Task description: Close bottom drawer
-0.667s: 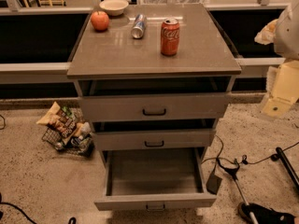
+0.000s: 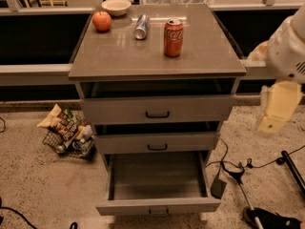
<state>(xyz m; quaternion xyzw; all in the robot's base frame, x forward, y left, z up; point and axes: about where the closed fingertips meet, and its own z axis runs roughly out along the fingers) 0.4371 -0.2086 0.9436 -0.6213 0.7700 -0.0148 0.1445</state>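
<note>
Hand (image 2: pixel 275 109): high right of the drawer (image 2: pixel 157 181); fingers apart.
Risk: my off-centre push skews it.

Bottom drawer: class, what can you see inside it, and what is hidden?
The bottom drawer is pulled out; its visible tray floor shows nothing lying on it. Its rear is covered by the middle drawer. The claw hangs at the view's right, beside the cabinet.

pincer (image 2: pixel 272 120) upper right, cables (image 2: pixel 228 164) beside bottom drawer (image 2: pixel 128 206)

White arm (image 2: pixel 291 49) entering at right edge, pale yellow gripper (image 2: pixel 276 109) pointing downward, in mid-air
</note>
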